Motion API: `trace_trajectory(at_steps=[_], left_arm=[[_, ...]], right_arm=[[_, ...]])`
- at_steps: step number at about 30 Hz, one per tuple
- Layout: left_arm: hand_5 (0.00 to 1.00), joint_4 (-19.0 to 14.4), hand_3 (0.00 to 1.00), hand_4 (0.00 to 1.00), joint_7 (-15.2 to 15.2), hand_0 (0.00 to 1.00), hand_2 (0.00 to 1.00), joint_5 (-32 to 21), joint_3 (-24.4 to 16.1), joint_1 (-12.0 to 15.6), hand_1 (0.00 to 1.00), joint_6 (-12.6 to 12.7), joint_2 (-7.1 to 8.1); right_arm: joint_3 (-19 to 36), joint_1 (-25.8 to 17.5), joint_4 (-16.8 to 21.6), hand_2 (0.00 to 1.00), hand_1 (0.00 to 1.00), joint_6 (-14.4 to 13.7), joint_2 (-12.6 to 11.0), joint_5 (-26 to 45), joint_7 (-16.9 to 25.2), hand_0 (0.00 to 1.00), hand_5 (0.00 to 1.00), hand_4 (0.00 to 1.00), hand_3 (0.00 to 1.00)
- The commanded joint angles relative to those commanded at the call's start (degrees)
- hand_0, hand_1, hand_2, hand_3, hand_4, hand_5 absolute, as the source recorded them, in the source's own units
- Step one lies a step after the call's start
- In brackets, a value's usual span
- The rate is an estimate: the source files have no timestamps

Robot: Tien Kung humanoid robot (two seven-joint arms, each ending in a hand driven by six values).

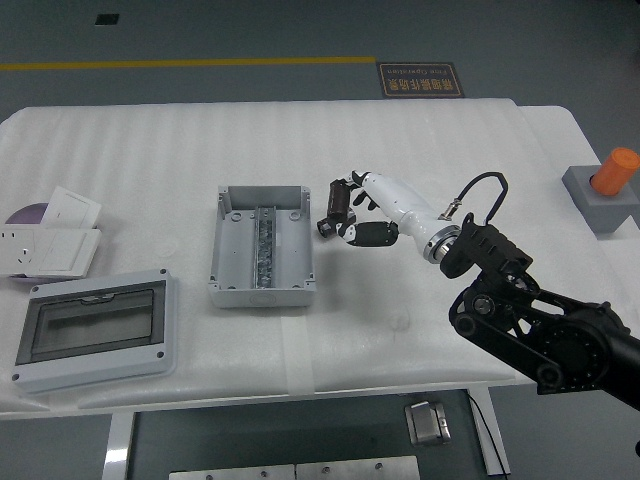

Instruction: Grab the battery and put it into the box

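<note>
Right hand [352,212] reaches in over the white counter [420,150], fingers [346,200] curled at the battery [330,224]; firm grip cannot be confirmed. Battery lies just right of the open grey box [261,246]. Lidded enclosure [92,331] sits near left.

Only one bit of lettering anywhere: a dark floor sign [421,79] beyond the table's far edge, carrying orange print, upside down from here and too small to read. Nothing else is legible.

Workshop: grey floor [200,30], yellow line [180,64], junction boxes.
</note>
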Motion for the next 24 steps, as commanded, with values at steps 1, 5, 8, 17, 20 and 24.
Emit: trace_trajectory(at_steps=[1, 5, 8, 17, 20, 24], left_arm=[[0.455, 0.0, 0.614, 0.737, 0.0, 0.643, 0.58, -0.01, 0.05, -0.01, 0.668, -0.01, 0.01], [0.458, 0.0, 0.614, 0.739, 0.02, 0.643, 0.58, -0.06, 0.16, -0.03, 0.668, -0.01, 0.01], [0.459, -0.03, 0.613, 0.739, 0.02, 0.643, 0.58, -0.06, 0.19, -0.01, 0.668, -0.01, -0.05], [0.458, -0.04, 0.613, 0.738, 0.01, 0.643, 0.58, -0.01, 0.17, -0.06, 0.668, 0.04, 0.06], [0.457, -0.05, 0.613, 0.739, 0.02, 0.643, 0.58, 0.04, 0.24, -0.11, 0.668, 0.05, 0.09], [0.457, -0.07, 0.613, 0.739, 0.02, 0.643, 0.58, 0.05, 0.33, -0.16, 0.668, 0.05, 0.05]], right_arm=[[-0.45, 0.09, -0.2, 0.583, 0.599, -0.01, 0.51, -0.42, -0.2, 0.487, 0.275, 0.476, 0.692], [-1.8, 0.38, -1.45, 0.646, 0.631, 0.33, 2.8, -2.47, -1.11, 0.532, 0.347, 0.552, 0.71], [-1.92, 0.36, -2.28, 0.998, 0.992, 0.68, 4.14, -3.88, -1.74, 0.751, 0.712, 0.912, 0.998], [-2.98, 0.76, -3.34, 0.998, 0.998, 1.55, 5.94, -4.66, -3.09, 0.774, 0.75, 0.956, 0.998], [-3.57, 0.88, -3.49, 0.998, 0.998, 1.59, 6.45, -4.46, -3.24, 0.781, 0.752, 0.97, 0.998], [-3.28, 1.15, -4.02, 0.998, 0.998, 1.2, 6.42, -4.31, -3.1, 0.781, 0.752, 0.97, 0.998]])
